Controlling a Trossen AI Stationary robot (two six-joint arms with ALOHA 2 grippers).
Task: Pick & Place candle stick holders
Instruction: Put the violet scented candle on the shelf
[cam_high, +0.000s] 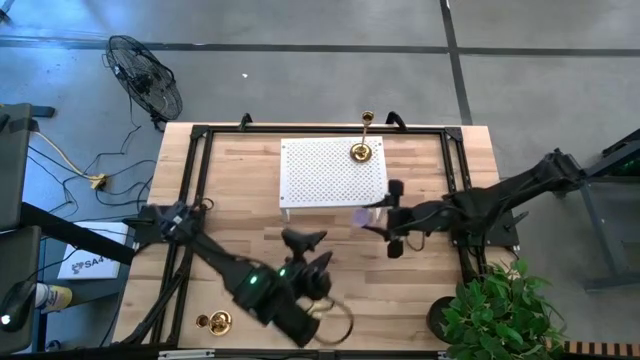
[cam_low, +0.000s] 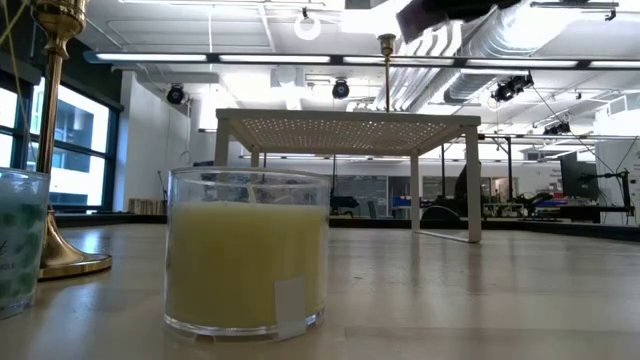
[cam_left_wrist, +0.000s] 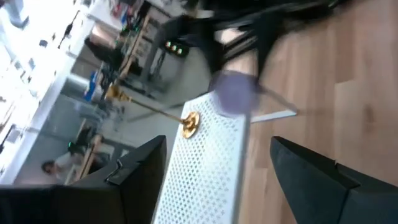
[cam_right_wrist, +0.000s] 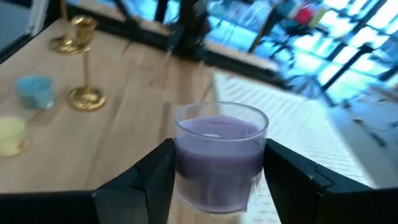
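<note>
One gold candle stick holder (cam_high: 362, 150) stands by its round base on the white perforated stand (cam_high: 330, 170), its slim stem upright; the left wrist view shows it too (cam_left_wrist: 189, 124). Another tall gold holder (cam_high: 215, 321) stands on the table at the near left (cam_low: 60, 150), and in the right wrist view (cam_right_wrist: 86, 96) a shorter gold one (cam_right_wrist: 68, 40) stands beyond it. My right gripper (cam_high: 385, 215) is shut on a glass jar of purple candle (cam_right_wrist: 221, 155) by the stand's near right corner. My left gripper (cam_high: 305, 250) hangs open near the table's middle, fingers apart (cam_left_wrist: 217, 180), holding nothing. My right gripper pinches the purple candle jar between its two fingers, one on each opposite side of the round glass wall (cam_right_wrist: 183, 162). The fingers come nearly level from the table's right side. The jar stays upright and is held up off the table (cam_left_wrist: 235, 93).
A glass jar of yellow candle (cam_low: 247, 260) stands near the table's front edge, with a teal jar (cam_low: 20, 240) to its left. A blue candle (cam_right_wrist: 34, 90) and a yellow one (cam_right_wrist: 12, 134) show by the gold holders. A potted plant (cam_high: 500, 310) sits at the near right.
</note>
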